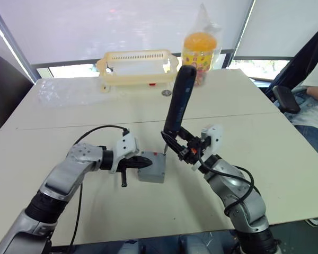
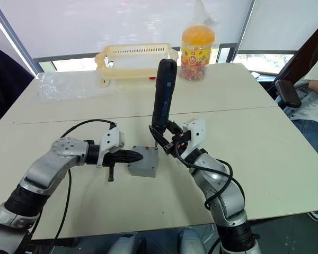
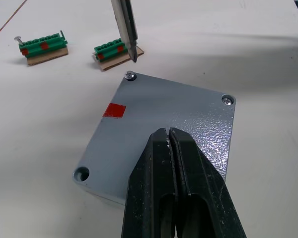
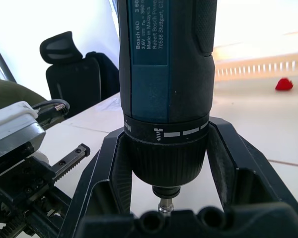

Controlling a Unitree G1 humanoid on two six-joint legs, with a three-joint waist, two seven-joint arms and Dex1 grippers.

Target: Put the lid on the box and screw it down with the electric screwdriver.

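The grey lid (image 3: 164, 109), marked with a red square, lies on top of the grey box (image 1: 150, 176) near the table's front middle. Screws sit in two of its corners, and a third corner hole is empty. My left gripper (image 3: 169, 131) is shut, its black fingertips resting over the lid from the left. My right gripper (image 1: 183, 145) is shut on the electric screwdriver (image 1: 179, 100), holding it nearly upright, top tilted to the right. The bit's tip (image 3: 134, 59) hangs just above the screw (image 3: 130, 75) at the lid's far corner.
Two green terminal blocks (image 3: 42, 45) on cardboard lie to the right of the box. A yellow basket (image 1: 138, 66) and an orange-lidded jar (image 1: 200, 50) stand at the table's back edge. A crumpled plastic bag (image 1: 58, 91) lies back left. A person (image 1: 315, 100) sits at the right.
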